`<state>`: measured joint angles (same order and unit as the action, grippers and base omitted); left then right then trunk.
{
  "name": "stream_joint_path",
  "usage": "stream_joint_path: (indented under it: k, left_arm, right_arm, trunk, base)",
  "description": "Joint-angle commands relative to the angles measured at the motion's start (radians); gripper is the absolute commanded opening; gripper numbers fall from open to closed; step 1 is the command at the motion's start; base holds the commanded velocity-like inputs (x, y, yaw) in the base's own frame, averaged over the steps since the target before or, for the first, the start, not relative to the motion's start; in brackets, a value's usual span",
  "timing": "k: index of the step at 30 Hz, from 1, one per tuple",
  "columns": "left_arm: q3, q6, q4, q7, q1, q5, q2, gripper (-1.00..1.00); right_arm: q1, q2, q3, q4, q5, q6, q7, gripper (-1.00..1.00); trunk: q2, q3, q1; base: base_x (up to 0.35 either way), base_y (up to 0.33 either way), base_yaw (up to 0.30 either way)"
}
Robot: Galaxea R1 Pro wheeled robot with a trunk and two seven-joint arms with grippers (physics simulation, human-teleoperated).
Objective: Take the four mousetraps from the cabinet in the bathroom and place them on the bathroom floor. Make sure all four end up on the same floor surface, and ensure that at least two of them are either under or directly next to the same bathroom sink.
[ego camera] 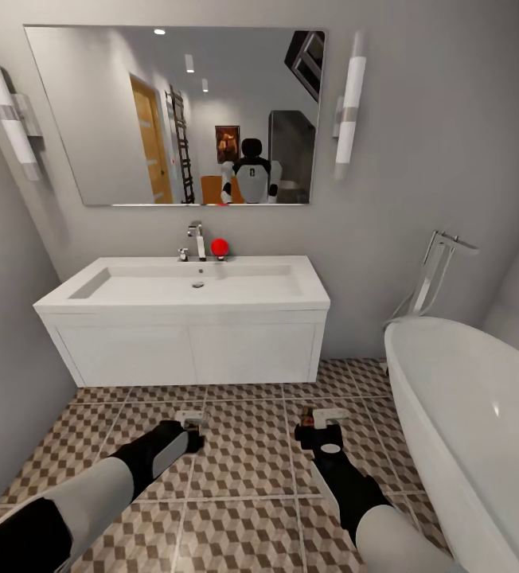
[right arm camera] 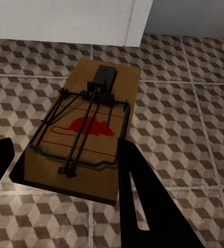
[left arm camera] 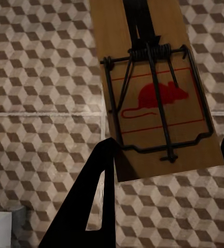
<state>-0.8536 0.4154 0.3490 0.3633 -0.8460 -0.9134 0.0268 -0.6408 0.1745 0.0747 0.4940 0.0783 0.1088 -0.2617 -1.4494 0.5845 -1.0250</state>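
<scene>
My two grippers hover low over the bathroom floor (ego camera: 243, 477), in front of the white sink (ego camera: 132, 286) and its vanity. The left gripper (ego camera: 189, 430) is shut on a mousetrap (left arm camera: 153, 98), a brown wooden slab with a dark wire spring and a red mouse print. Its black fingers (left arm camera: 91, 206) flank the slab's end above the cube-pattern tiles. The right gripper (ego camera: 317, 426) is shut on a second mousetrap (right arm camera: 86, 129), held flat a little above the floor (right arm camera: 184, 119) near the vanity's corner. The cabinet is in view.
A white bathtub (ego camera: 482, 414) with a floor-standing tap (ego camera: 439, 270) takes up the right side. A grey wall closes in on the left. On the sink deck a faucet (ego camera: 198, 239) stands beside a red round object (ego camera: 220, 247). A mirror (ego camera: 180, 119) hangs above.
</scene>
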Motion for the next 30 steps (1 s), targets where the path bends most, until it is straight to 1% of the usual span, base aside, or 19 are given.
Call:
stream_joint_path:
  k: [1, 6, 17, 30]
  left_arm:
    - [-0.007, 0.001, 0.008, 0.011, -0.001, -0.008, -0.001, -1.00]
    - [-0.006, -0.002, 0.032, 0.019, -0.001, -0.009, -0.003, -1.00]
    - [-0.007, -0.003, 0.039, 0.020, -0.001, -0.011, -0.004, -1.00]
    - [-0.008, -0.003, 0.037, 0.020, -0.001, -0.010, -0.021, -1.00]
  right_arm:
    - [0.000, 0.000, 0.004, 0.002, 0.008, 0.009, -0.007, -1.00]
    - [0.000, 0.000, 0.005, 0.003, 0.008, 0.004, -0.006, -1.00]
    - [0.000, 0.000, 0.005, 0.010, 0.009, 0.002, -0.005, -1.00]
    - [0.000, 0.000, 0.005, 0.016, 0.009, 0.002, -0.005, -1.00]
  trunk:
    - [-0.001, 0.001, 0.000]
    - [-0.001, 0.001, 0.000]
    - [-0.001, 0.001, 0.000]
    - [-0.092, 0.058, -0.050]
  base:
    - [0.000, 0.000, 0.000]
    - [0.000, 0.000, 0.000]
    - [0.000, 0.000, 0.000]
    - [0.000, 0.000, 0.000]
